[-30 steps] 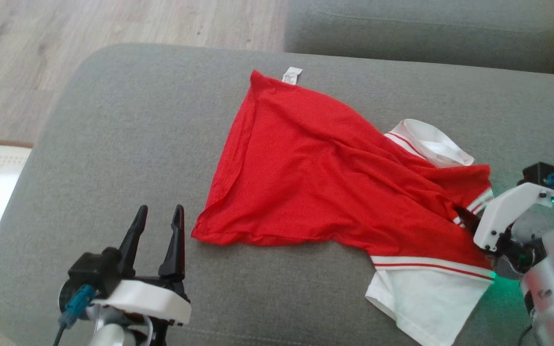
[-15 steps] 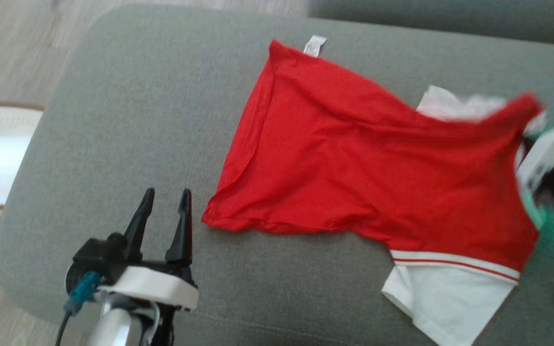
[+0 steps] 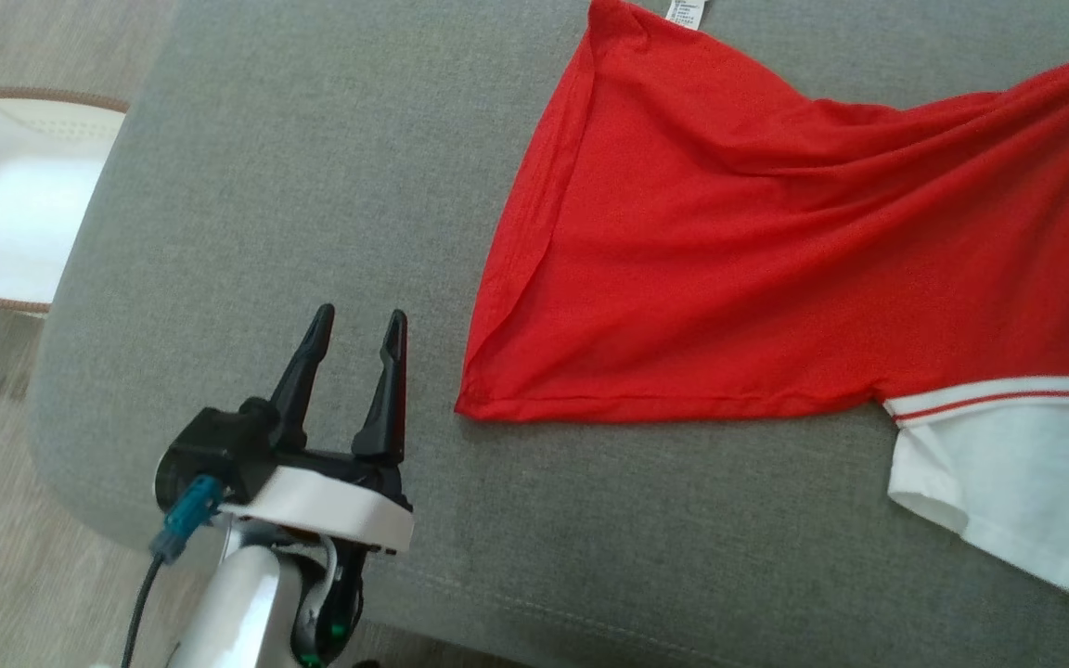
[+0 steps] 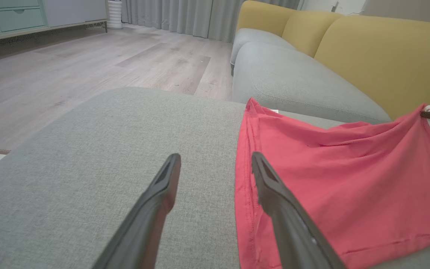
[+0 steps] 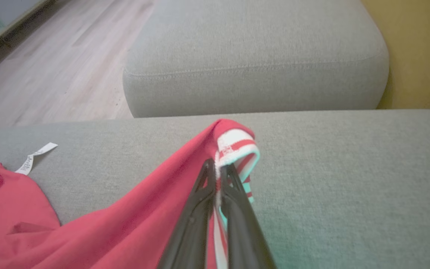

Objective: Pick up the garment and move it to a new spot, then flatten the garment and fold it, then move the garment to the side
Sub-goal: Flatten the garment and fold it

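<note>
On the grey cushion (image 3: pixel 265 186): found red garment (image 3: pixel 729 278) spread out, striped edge lifted. Saw right gripper (image 5: pixel 218 164) pinched shut on that edge; left gripper (image 3: pixel 360 315) spread wide, empty, just beside hem. Judged thin pinch liable to slip under cloth drag.

A broad grey woven-fabric seat cushion (image 3: pixel 312 186) is set next to a second grey cushion (image 5: pixel 256 56), and mustard-yellow upholstered backrests (image 4: pixel 368 48) are seen behind them. A pale wood-plank floor (image 4: pixel 88 63) is bordered at the far end by grey pleated curtains (image 4: pixel 185 16) and a pale green drawer cabinet (image 4: pixel 13 15). A white container with a brown rim (image 3: pixel 6 195) is placed on the floor beside the broad cushion.
</note>
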